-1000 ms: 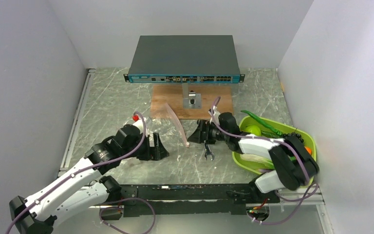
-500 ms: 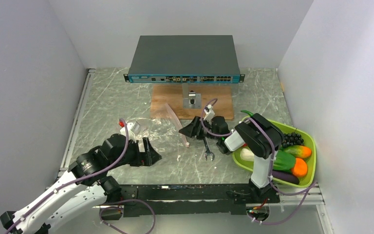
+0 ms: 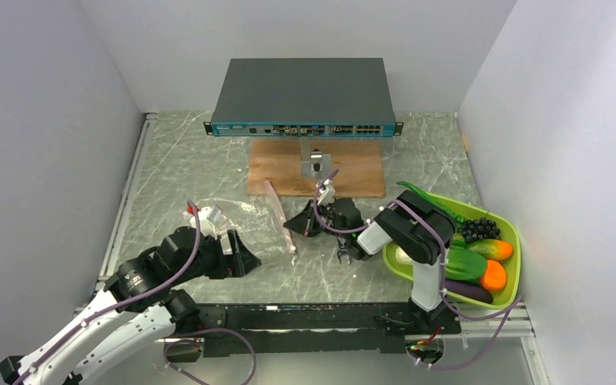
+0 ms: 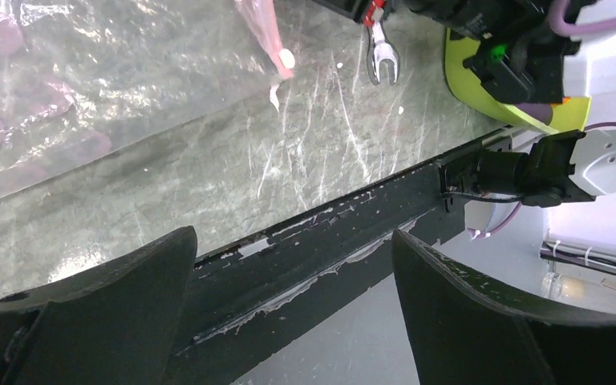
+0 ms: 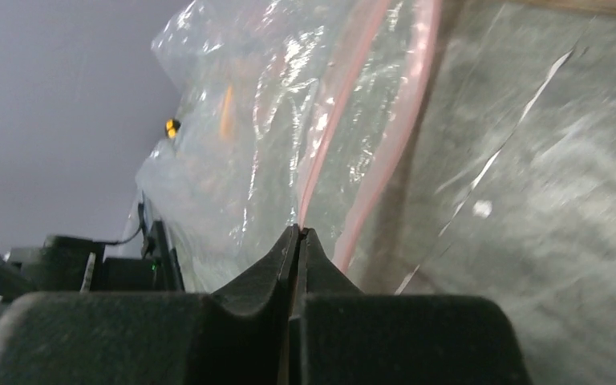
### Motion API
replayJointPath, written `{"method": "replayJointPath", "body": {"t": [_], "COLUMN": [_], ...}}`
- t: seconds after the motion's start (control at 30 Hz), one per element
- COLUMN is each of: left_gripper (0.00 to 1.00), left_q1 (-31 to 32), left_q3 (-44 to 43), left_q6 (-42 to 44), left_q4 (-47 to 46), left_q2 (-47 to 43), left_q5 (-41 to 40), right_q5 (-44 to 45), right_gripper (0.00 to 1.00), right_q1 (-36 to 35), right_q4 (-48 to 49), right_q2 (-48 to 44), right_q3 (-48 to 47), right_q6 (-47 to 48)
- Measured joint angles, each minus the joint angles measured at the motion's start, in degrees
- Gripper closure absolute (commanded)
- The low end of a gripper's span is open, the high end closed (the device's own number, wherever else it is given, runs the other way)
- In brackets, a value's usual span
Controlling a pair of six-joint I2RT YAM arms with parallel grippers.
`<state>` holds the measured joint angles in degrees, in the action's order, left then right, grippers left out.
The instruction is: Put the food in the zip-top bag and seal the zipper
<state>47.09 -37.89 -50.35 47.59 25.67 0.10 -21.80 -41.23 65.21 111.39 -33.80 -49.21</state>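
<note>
- Two arms work at the table. The right gripper (image 5: 298, 241) has its fingers pressed together on the mouth edge of the zip-top bag (image 3: 237, 210), pinching the film at the pink zipper (image 3: 280, 215).
- The left gripper (image 4: 291, 241) hovers high beside the bag's near side. Its fingers are spread wide and hold nothing.
- The bag lies mostly flat on the table between the two grippers and looks empty. The mouth faces the right arm, and the pale slider tab (image 4: 287, 58) sits at the near end of the strip.
- All visible food is well apart from the bag in the lime-green tray (image 3: 515, 234): black grapes (image 3: 480, 229), an orange (image 3: 494, 276) and a purple eggplant (image 3: 469, 290) among the rest.
- Step in hand, as judged: opening the mouth. The pinch should take one lip only; whether it does cannot be told from the right wrist view.
- Advice: raise that lip gently while the left fingers pin or take the opposite lip, so the thin film gapes rather than slides.
- Hazard: the wrench (image 3: 342, 255) lies just beside the right gripper's path to the tray.
</note>
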Motion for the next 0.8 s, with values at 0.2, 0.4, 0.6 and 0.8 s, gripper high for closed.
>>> {"method": "replayJointPath", "body": {"t": [0.2, 0.4, 0.6, 0.8], "left_gripper": [0.07, 0.12, 0.30, 0.32], "left_q1": [0.0, 0.0, 0.0, 0.0], "left_q3": [-0.3, -3.7, -17.0, -30.8], "left_q6": [-0.9, -0.9, 3.3, 7.3], "left_q4": [-0.4, -2.7, -2.7, 3.1], "left_q2": [3.5, 11.9, 24.3, 35.9], "left_q5": [0.0, 0.1, -0.7, -6.8], "right_q5": [2.0, 3.6, 5.9, 9.6], "right_gripper": [1.00, 1.00, 1.00, 1.00], "right_q1": [-4.2, -8.9, -14.3, -18.6], "right_q4": [-0.4, 0.2, 2.6, 0.4], "right_q2": [-8.5, -16.5, -20.3, -24.1], "right_q3": [6.3, 10.3, 12.0, 12.4], "right_q6": [1.1, 1.2, 0.9, 2.1]}}
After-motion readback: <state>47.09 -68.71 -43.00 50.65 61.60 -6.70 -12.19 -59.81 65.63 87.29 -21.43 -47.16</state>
